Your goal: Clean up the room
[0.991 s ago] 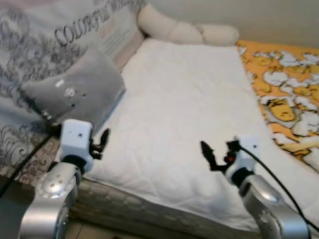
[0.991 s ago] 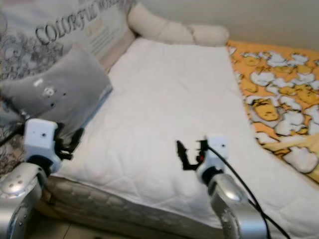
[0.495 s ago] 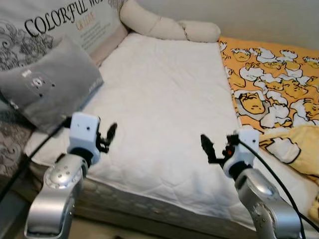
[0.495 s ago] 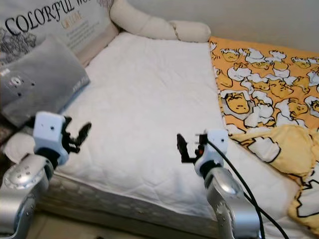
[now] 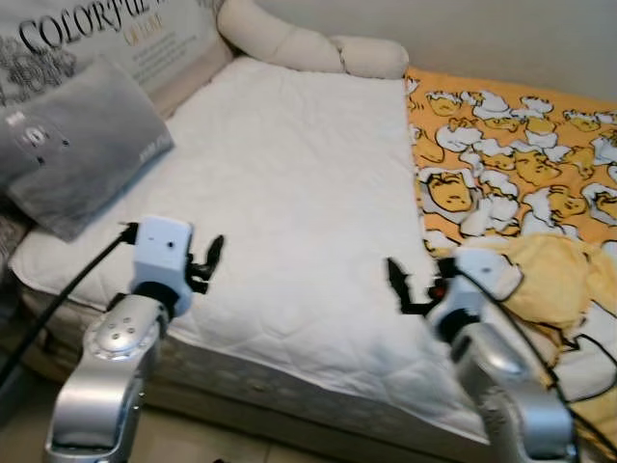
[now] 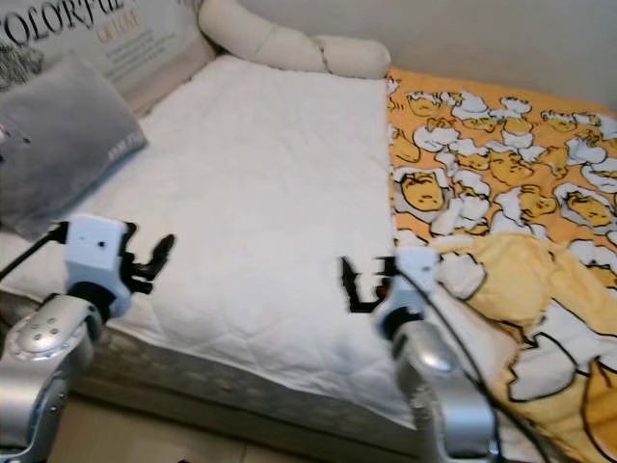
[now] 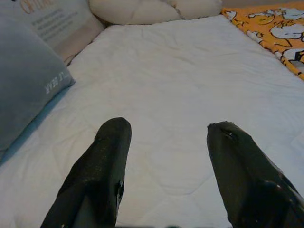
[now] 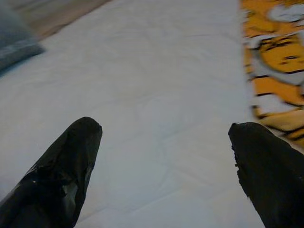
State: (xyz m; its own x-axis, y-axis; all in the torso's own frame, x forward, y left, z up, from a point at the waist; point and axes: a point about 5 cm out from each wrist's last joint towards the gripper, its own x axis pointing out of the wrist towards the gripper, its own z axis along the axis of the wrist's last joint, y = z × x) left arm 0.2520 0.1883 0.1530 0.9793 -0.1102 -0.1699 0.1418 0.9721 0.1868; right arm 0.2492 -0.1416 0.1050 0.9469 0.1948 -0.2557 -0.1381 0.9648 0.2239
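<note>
Filling most of the head view, the bed with its white quilted mattress cover [image 5: 299, 193] runs from the lower left up to the top centre, bare across its middle. Down the right side lies the orange quilt printed with white and yellow cartoon figures [image 5: 521, 145]; it sits pushed off to that edge with its near end bunched into a yellow heap [image 5: 545, 280] at the right of the frame, so judging by the task this rumpled bedding is what wants straightening. At the upper left a large printed cushion with black lettering [image 5: 106, 39] leans up as a backrest, and a grey rectangular pillow [image 5: 72, 145] rests slanted against it, half on the mattress. A cream puffy bolster [image 5: 308, 43] lies along the top edge against the wall.

Both silver arms reach over the near edge of the mattress, held level and apart, probably a ready pose. The left hand [image 5: 207, 262] hovers at the lower left with its two black fingers [image 7: 102, 166] spread wide and holding nothing. The right hand [image 5: 400, 287] hovers at lower centre-right, just beside the bunched quilt, fingers [image 8: 71, 161] also spread wide and empty, over white cover.
</note>
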